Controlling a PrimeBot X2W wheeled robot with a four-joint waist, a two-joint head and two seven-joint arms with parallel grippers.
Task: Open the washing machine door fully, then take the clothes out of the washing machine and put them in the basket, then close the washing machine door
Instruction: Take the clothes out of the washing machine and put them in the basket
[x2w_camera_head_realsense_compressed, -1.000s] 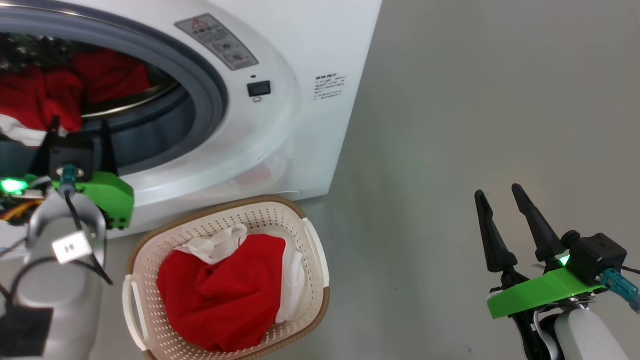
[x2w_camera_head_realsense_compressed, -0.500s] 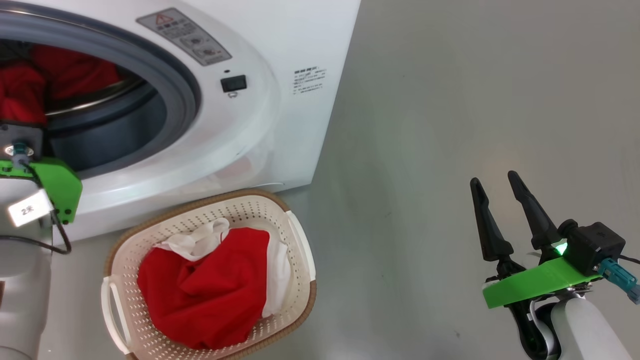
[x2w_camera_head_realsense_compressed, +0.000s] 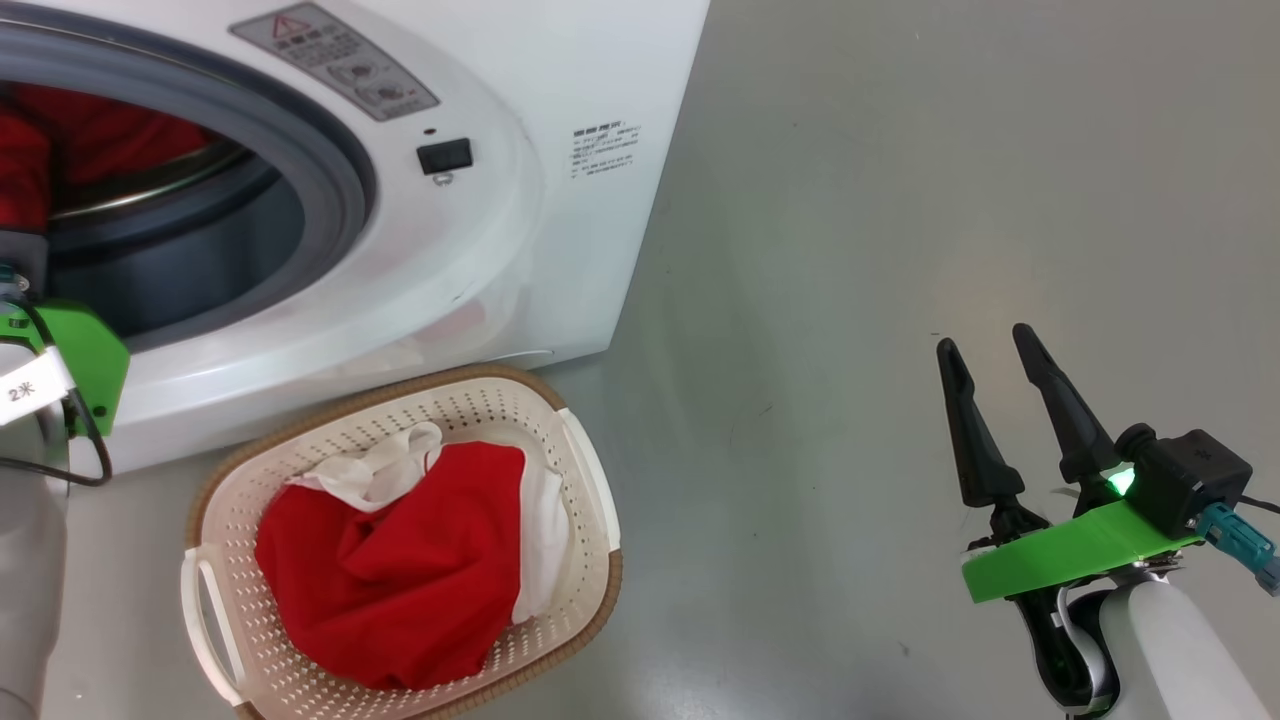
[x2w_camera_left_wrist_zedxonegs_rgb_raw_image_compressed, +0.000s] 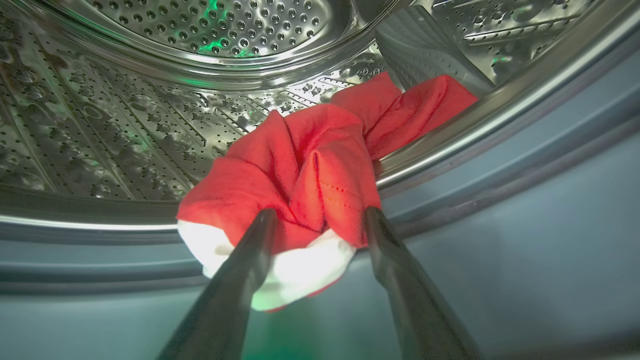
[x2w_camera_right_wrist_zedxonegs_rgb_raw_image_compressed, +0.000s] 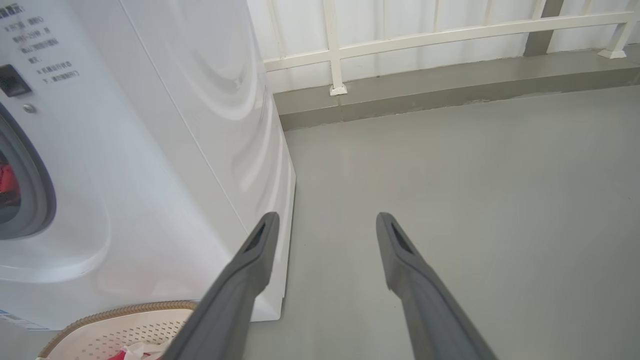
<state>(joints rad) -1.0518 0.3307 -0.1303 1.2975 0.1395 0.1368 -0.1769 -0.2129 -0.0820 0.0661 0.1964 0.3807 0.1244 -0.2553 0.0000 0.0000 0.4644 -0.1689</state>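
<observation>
The washing machine (x2w_camera_head_realsense_compressed: 560, 90) stands with its round opening uncovered; the washing machine door is out of view. Red clothes (x2w_camera_head_realsense_compressed: 90, 130) lie in the steel drum (x2w_camera_left_wrist_zedxonegs_rgb_raw_image_compressed: 150, 125). In the left wrist view my left gripper (x2w_camera_left_wrist_zedxonegs_rgb_raw_image_compressed: 320, 220) is open inside the opening, its fingers on either side of a red and white garment (x2w_camera_left_wrist_zedxonegs_rgb_raw_image_compressed: 300, 170) at the drum's lip. The cream basket (x2w_camera_head_realsense_compressed: 592, 500) sits on the floor below the opening with red and white clothes (x2w_camera_head_realsense_compressed: 400, 570) in it. My right gripper (x2w_camera_head_realsense_compressed: 985, 338) hangs open and empty over the floor, far right of the basket.
Grey floor (x2w_camera_head_realsense_compressed: 900, 200) stretches to the right of the machine. In the right wrist view the right gripper (x2w_camera_right_wrist_zedxonegs_rgb_raw_image_compressed: 325, 217) points along the machine's side (x2w_camera_right_wrist_zedxonegs_rgb_raw_image_compressed: 200, 125) toward a white railing (x2w_camera_right_wrist_zedxonegs_rgb_raw_image_compressed: 400, 42) on a raised kerb. The basket rim (x2w_camera_right_wrist_zedxonegs_rgb_raw_image_compressed: 115, 312) shows at the bottom left.
The head camera has swung, sliding the machine and basket left in the picture. My left arm has gone further toward the drum. The right gripper has stayed open and in place.
</observation>
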